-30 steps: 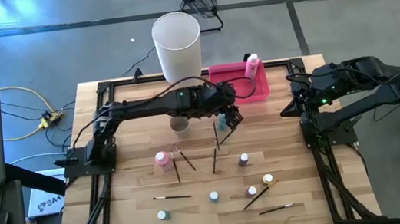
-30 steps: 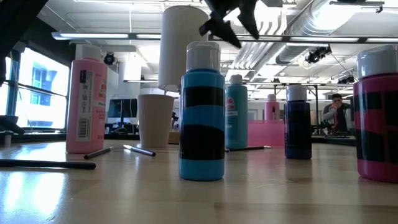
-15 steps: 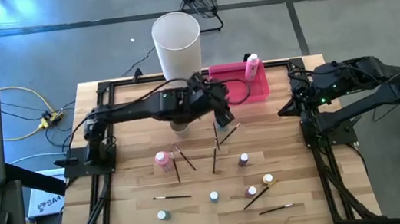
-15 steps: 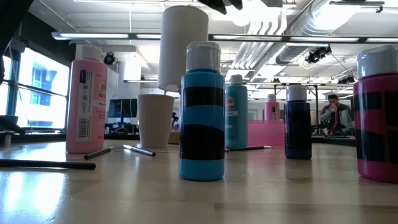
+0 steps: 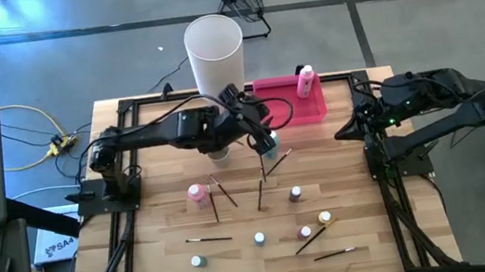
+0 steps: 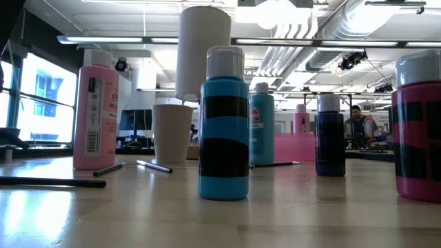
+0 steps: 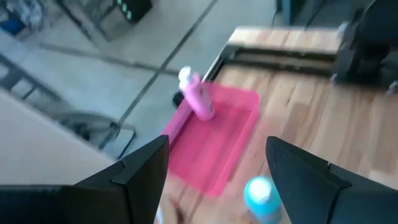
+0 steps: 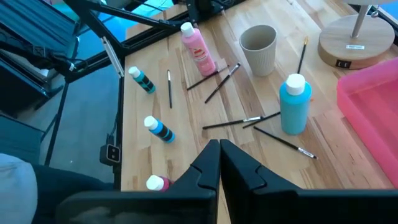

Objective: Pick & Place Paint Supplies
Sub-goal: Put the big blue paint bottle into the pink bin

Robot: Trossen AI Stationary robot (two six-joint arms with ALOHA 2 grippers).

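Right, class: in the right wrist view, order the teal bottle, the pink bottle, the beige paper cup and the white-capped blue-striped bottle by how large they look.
1. Teal bottle, largest, though it also stands nearest the camera.
2. Pink bottle and beige paper cup: too alike to rank.
3. White-capped blue-striped bottle, smallest.

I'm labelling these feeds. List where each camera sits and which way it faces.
High: above the table, looking straight down; both arms show.
Low: at tabletop height, looking level past a blue bottle; no arm shows.
Left wrist: on the left arm, looking past open left jaws at the pink tray.
Right wrist: on the right arm, looking past shut right jaws across the table.
Both wrist views show the teal bottle.
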